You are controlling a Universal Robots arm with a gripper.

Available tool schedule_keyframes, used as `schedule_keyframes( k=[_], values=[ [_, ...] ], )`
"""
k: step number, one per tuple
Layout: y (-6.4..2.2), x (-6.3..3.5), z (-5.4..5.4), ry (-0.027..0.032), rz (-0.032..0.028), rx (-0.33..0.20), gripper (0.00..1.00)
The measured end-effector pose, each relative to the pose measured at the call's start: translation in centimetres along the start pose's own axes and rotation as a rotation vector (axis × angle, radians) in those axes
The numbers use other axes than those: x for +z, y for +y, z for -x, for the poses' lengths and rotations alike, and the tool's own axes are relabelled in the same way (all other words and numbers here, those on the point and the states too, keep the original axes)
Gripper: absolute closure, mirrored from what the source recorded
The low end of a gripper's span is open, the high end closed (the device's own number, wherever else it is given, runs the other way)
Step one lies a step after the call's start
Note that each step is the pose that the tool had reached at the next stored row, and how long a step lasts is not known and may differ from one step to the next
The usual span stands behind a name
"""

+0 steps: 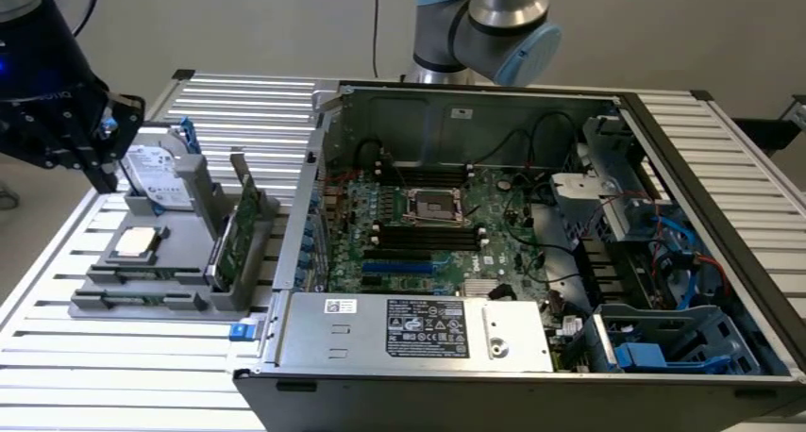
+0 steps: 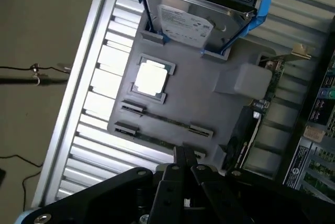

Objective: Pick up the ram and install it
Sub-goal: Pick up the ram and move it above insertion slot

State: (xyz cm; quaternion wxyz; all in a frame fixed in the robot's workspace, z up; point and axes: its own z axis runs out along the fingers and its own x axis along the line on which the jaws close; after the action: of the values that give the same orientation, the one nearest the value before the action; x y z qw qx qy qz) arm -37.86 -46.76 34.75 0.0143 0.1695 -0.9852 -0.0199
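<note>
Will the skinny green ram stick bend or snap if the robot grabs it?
Probably stiff, not floppy: the ram is a thin board sitting straight in the grey tray. It is likely light, being so narrow. Being so thin, it might crack if it is twisted or squeezed hard.

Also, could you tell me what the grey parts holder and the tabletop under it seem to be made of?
The parts holder looks like matte grey plastic: dull, uniform, no glare. The tabletop looks like bare aluminium: ribbed silver slats with a sheen.
</note>
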Motion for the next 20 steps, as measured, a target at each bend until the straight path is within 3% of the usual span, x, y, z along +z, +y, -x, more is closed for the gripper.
schedule_keyframes(
  k=[20],
  values=[
    [-0.01,0.13,0.0,0.016,-0.0078,-0.363,0.89]
  ],
)
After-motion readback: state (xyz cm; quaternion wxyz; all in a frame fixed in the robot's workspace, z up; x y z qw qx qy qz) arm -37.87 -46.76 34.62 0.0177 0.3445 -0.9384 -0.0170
